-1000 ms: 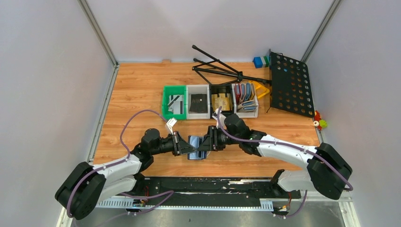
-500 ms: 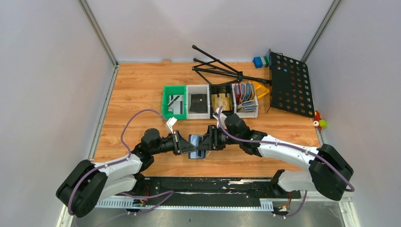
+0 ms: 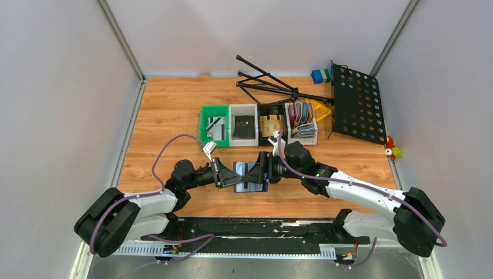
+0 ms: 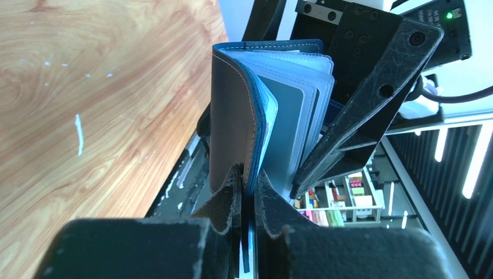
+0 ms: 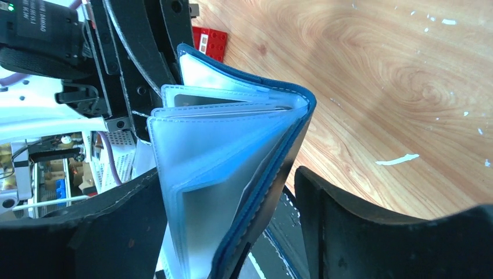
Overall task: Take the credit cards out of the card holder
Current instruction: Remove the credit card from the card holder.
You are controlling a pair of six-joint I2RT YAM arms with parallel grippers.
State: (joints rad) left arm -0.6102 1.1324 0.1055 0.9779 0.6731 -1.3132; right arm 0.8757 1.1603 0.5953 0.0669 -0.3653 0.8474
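Two arms are meeting over the middle of the wooden desk (image 3: 168, 110), the left arm (image 3: 145, 200) reaching in from one side and the right arm (image 3: 354, 189) from the other. Behind them a black music stand (image 3: 356, 104) is lying at the far right, and a row of bins (image 3: 257, 123) is sitting across the centre. Between the arms the navy card holder (image 3: 247, 174) is hanging clear of the desk, opened like a book with its pale pockets fanning out. The left hand (image 4: 247, 186) is clenching one leaf of the card holder by its edge and carrying its weight. The right hand (image 5: 227, 180) is standing released, its fingers spread wide on either side of the fanned pockets, the outer finger plainly apart from the cover. Silver-grey cards (image 3: 216, 129), a dark card (image 3: 244, 126) and gold cards (image 3: 271, 125) are lying in three of the bins, so part of the job is looking done. What seems to be a grey card (image 4: 288, 113) is showing behind a clear pocket, so at least one is probably waiting to be drawn out. Whether the other pockets are holding more, the views are not showing.
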